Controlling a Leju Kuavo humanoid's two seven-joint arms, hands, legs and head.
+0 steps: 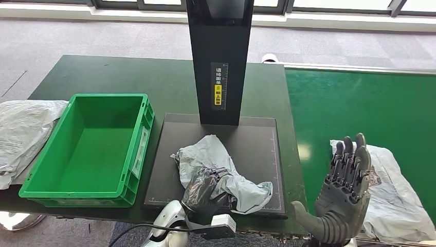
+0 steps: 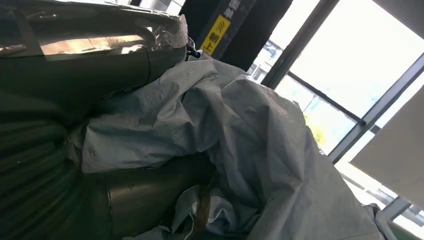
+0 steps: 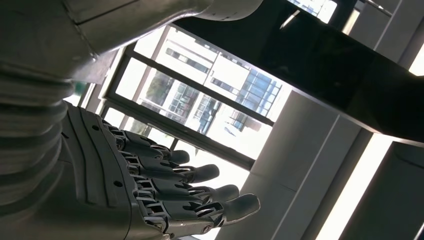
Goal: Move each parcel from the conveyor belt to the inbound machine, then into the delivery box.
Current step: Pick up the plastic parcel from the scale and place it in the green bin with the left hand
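Left hand (image 1: 204, 191) grips 1 of 3 parcels (image 1: 221, 167); right hand (image 1: 343, 195) spread, holding nothing.

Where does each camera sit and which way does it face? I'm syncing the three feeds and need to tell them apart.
Head view: high on the body, looking down at the scanner plate, green crate and belt; both hands show.
Left wrist view: behind the left hand, close on the grey parcel it grips.
Right wrist view: behind the open right hand, facing up toward windows.
Shared: the head and left wrist views both show the parcel and the scanner post's yellow label.
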